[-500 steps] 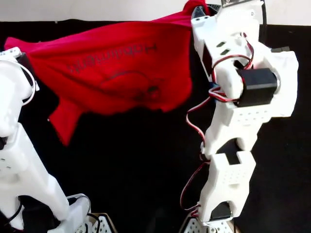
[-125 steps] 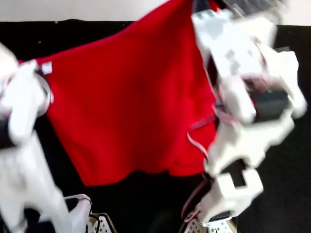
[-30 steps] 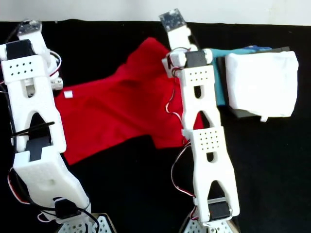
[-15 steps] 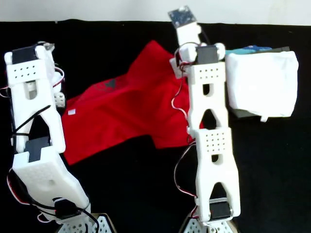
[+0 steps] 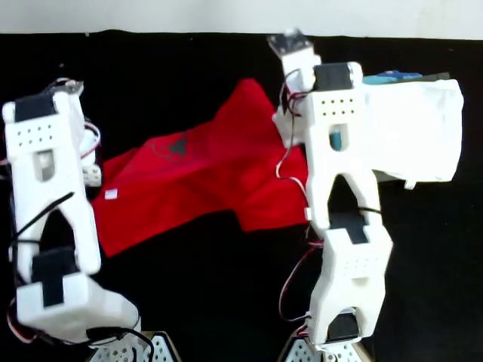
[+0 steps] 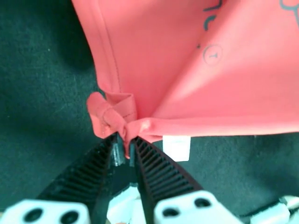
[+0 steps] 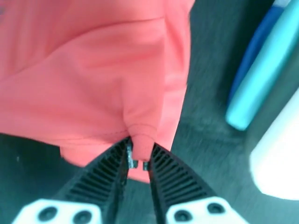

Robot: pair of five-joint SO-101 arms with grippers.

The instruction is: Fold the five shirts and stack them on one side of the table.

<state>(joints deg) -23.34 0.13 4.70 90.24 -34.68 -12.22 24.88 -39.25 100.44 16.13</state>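
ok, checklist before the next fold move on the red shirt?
1. Left gripper shut on the red shirt: ok, it pinches a bunched edge.
2. Right gripper shut on the shirt: ok, a fold of cloth is pinched.
3. Shirt flat on the table: not ok, it lies skewed and creased.
4. Stack tidy: ok, white on top, teal and blue edges beneath.
5. Right arm clear of the stack: cannot tell, they overlap in the high view.
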